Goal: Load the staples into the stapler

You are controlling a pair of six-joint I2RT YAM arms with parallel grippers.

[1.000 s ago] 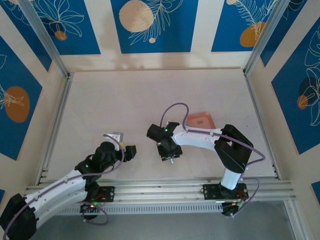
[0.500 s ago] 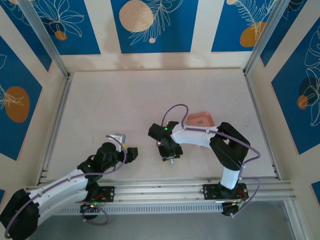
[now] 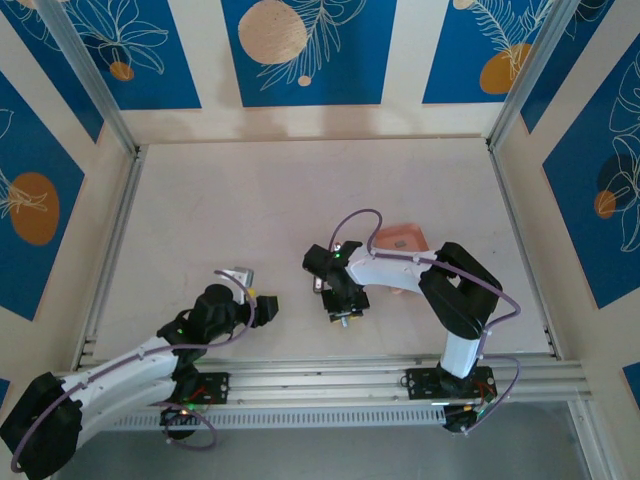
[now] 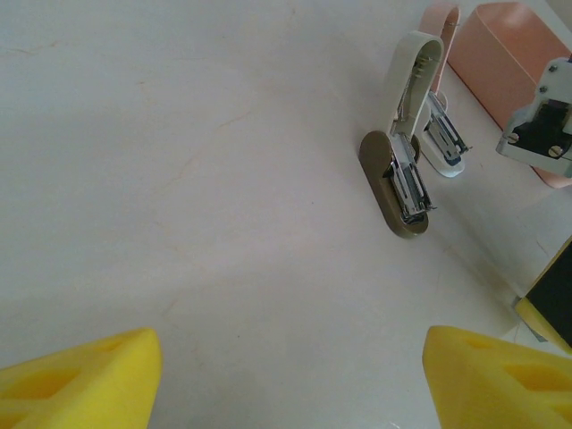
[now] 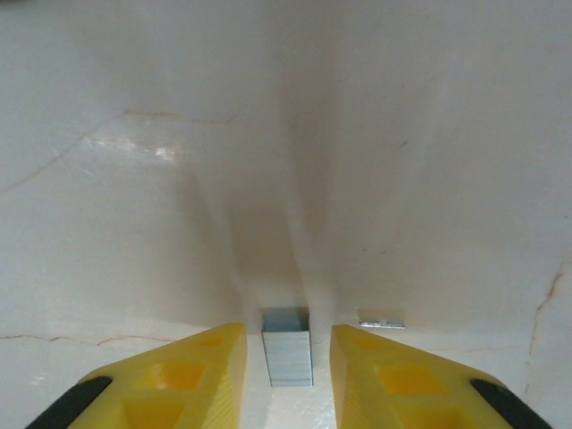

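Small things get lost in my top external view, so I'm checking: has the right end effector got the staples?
Observer: Not clamped. The staples sit between the right end effector fingers, with a gap on each side.
Operator: Any strays?
Observer: One sliver lies on the table, right of them.
Operator: And the stapler?
Observer: The stapler lies opened out near the pink tray.
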